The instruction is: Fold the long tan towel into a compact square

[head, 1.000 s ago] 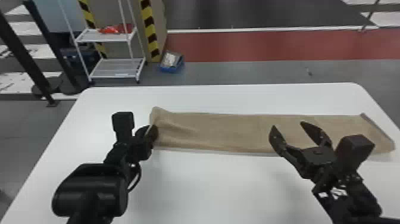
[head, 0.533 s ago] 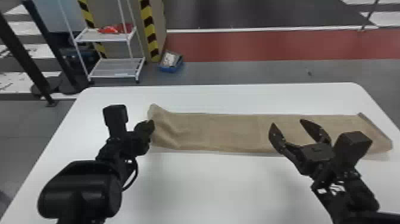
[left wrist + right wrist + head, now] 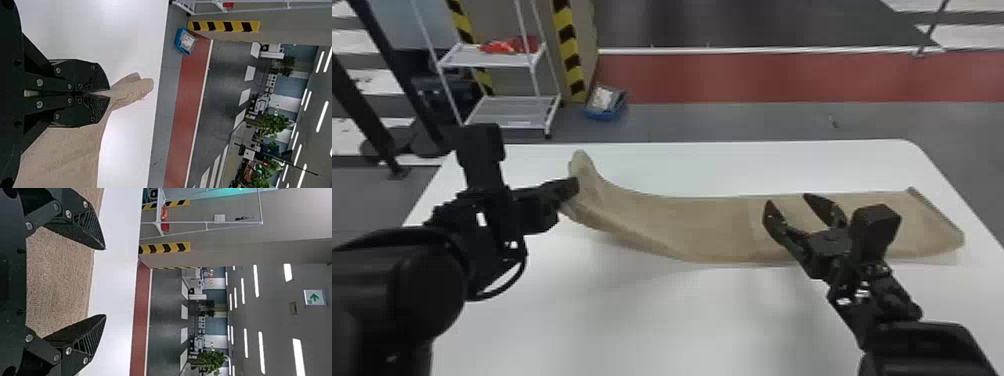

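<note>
Head view: the white bench (image 3: 682,320) spreads beneath and around the tan towel (image 3: 707,220). A white rack (image 3: 517,112) stands beyond the towel's left end, past the bench. The towel runs left to right in one long strip, its left end lifted. I pinch that end with my left gripper (image 3: 574,186), fingers pressed together on the cloth. My right gripper (image 3: 786,199) hovers above the towel's right part, fingers spread wide.

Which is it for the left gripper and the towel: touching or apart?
Touching. The left wrist view shows the left gripper shut on the towel, its cloth pinched between the fingertips and sticking out past them.
</note>
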{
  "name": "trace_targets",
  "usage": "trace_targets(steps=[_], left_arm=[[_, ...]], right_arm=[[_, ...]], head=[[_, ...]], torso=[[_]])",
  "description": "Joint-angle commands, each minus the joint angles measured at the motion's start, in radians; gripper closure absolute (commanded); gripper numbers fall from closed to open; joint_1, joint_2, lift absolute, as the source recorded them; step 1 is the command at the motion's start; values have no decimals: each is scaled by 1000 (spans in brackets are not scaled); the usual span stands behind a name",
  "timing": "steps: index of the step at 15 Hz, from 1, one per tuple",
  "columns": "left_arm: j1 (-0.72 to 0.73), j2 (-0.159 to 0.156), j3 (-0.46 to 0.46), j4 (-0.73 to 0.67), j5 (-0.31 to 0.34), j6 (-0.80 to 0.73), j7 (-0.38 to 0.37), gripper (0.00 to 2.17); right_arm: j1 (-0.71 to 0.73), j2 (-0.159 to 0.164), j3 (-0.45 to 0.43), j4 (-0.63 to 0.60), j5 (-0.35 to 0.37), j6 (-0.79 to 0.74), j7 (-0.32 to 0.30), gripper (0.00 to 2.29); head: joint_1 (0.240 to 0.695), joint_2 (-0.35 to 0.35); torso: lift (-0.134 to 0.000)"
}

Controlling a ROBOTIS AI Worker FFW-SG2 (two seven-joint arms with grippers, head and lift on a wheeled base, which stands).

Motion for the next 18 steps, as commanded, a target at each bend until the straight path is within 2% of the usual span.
trace_targets(steps=[1,3,7,8,9,11,12,14,17,18], left_arm=[[12,7,92,-134,139,130,0,1669],[9,9,150,-200,188,176,0,1673],[1,9,234,-225,240,179,-2,1669],[2,9,257,-223,260,179,-9,1669],[1,10,265,-222,266,179,-11,1669],[-7,13,265,-220,274,179,-12,1669],[-11,13,265,-220,274,179,-12,1669],[-27,12,254,-219,280,176,-9,1669],[-42,9,233,-217,283,176,-3,1669],[-42,6,222,-217,281,176,-2,1669]], right_arm=[[-15,-6,-4,33,-5,3,33,1754],[-31,-6,3,62,1,12,64,1899],[-38,-1,97,106,10,21,65,1899],[-44,2,129,125,7,31,64,1899],[-59,2,168,145,-2,49,70,1899],[-96,4,220,187,-66,104,140,1895],[-108,4,258,200,-74,129,162,1899],[-119,4,318,200,-62,172,163,1899],[-85,4,293,145,-85,175,162,1878],[-42,4,260,83,-97,141,153,1723]], head=[[695,34],[695,39],[695,77],[695,110],[695,131],[695,176],[695,195],[695,250],[695,284],[695,286]], torso=[[-123],[-123],[-123],[-123],[-123],[-123],[-123],[-123],[-123],[-123]])
